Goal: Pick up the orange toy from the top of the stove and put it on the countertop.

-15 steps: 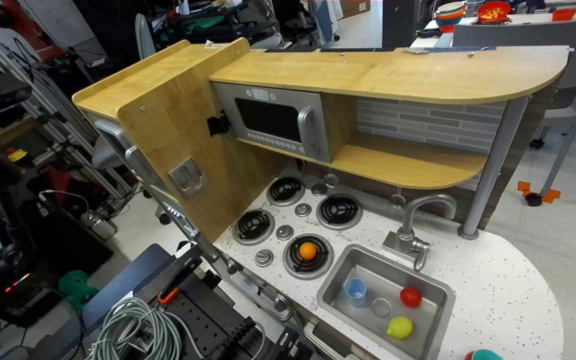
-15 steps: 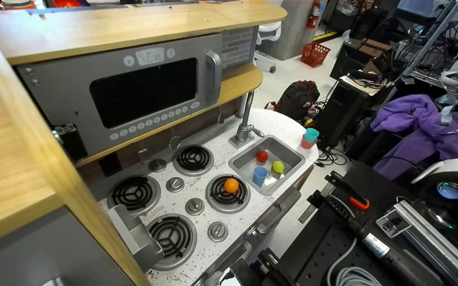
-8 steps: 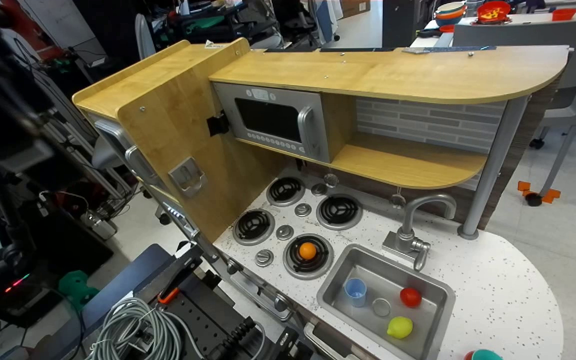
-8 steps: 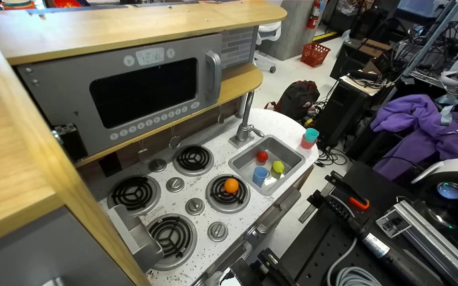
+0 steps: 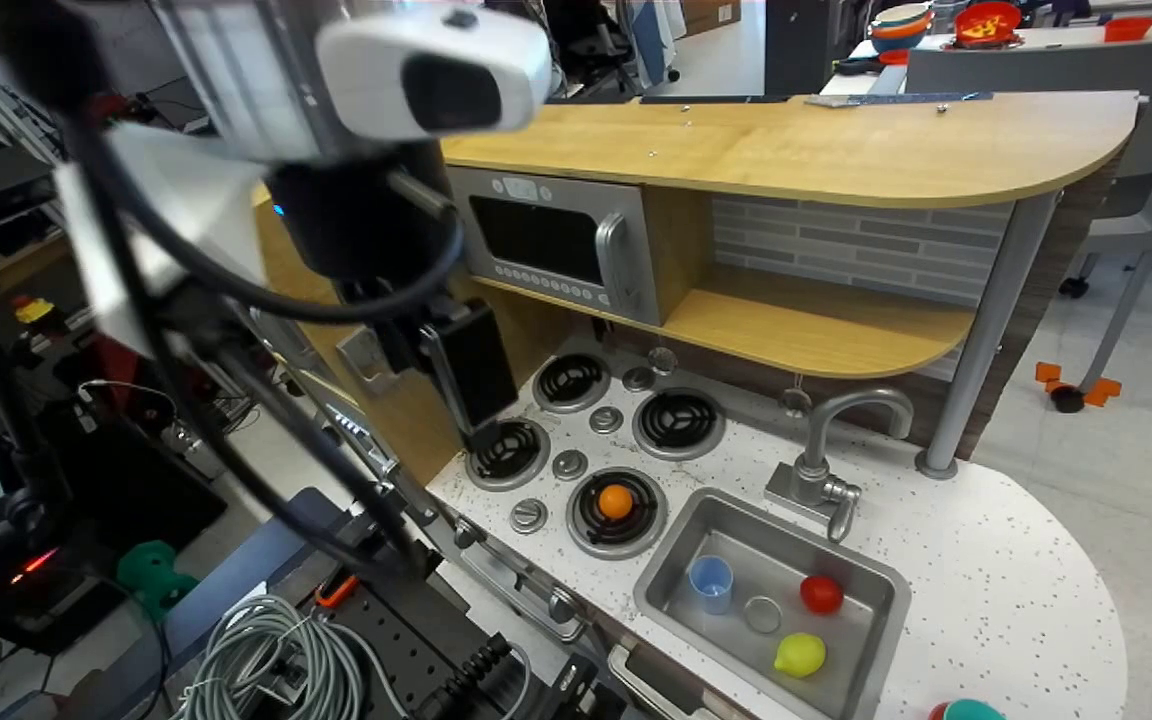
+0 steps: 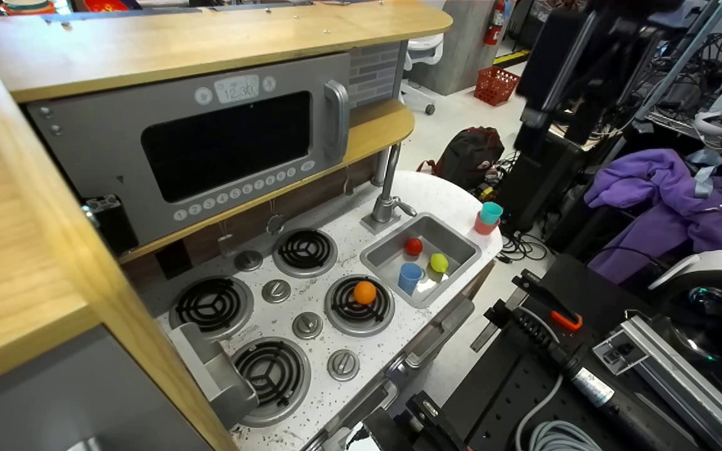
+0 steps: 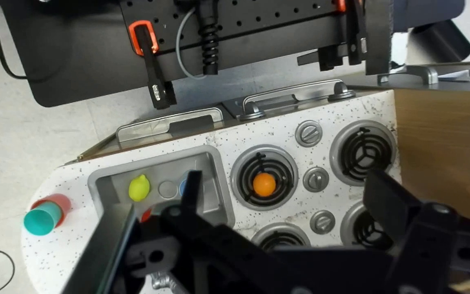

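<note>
The orange toy (image 5: 615,502) is a small ball resting on a burner of the white stove (image 5: 556,495), the burner beside the sink. It also shows in an exterior view (image 6: 365,292) and in the wrist view (image 7: 264,184). My gripper (image 7: 284,181) is open and empty, high above the stove. In the wrist view the toy appears between the spread fingers, left of the middle of the gap. In an exterior view a dark finger (image 5: 476,370) hangs near the wooden side panel. The white speckled countertop (image 5: 1016,560) curves round beyond the sink.
The sink (image 7: 223,183) holds a blue cup (image 5: 711,584), a red toy (image 5: 822,594) and a yellow-green lemon (image 5: 799,655). A tall faucet (image 5: 816,450) stands behind it. A teal cup (image 6: 491,213) sits in a pink one at the countertop's edge. A microwave (image 5: 536,235) overhangs the stove's back.
The arm and gripper have swung into both exterior views. In one of them they have moved from the left edge towards the stove. The orange toy has not moved.
</note>
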### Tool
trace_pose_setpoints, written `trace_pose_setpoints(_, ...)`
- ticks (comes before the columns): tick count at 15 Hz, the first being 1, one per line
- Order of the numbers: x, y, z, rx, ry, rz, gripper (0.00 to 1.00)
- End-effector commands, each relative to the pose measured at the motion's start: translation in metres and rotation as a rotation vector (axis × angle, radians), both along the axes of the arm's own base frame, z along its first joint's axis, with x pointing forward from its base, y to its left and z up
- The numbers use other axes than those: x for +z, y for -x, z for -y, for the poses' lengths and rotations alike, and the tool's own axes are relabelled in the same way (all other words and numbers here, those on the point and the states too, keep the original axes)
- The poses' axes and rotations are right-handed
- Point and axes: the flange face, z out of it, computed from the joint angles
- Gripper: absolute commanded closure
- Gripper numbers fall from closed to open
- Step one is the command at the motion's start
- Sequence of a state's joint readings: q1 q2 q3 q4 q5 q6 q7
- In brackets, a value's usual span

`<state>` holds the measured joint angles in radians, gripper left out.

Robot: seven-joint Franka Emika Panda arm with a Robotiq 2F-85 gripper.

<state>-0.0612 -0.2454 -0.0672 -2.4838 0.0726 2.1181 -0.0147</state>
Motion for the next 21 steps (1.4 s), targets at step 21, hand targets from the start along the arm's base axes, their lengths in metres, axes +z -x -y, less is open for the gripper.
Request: trace_pose_setpoints(21, -0.304, -0.092, -0.033, 0.205, 0.222, -0.109, 0.00)
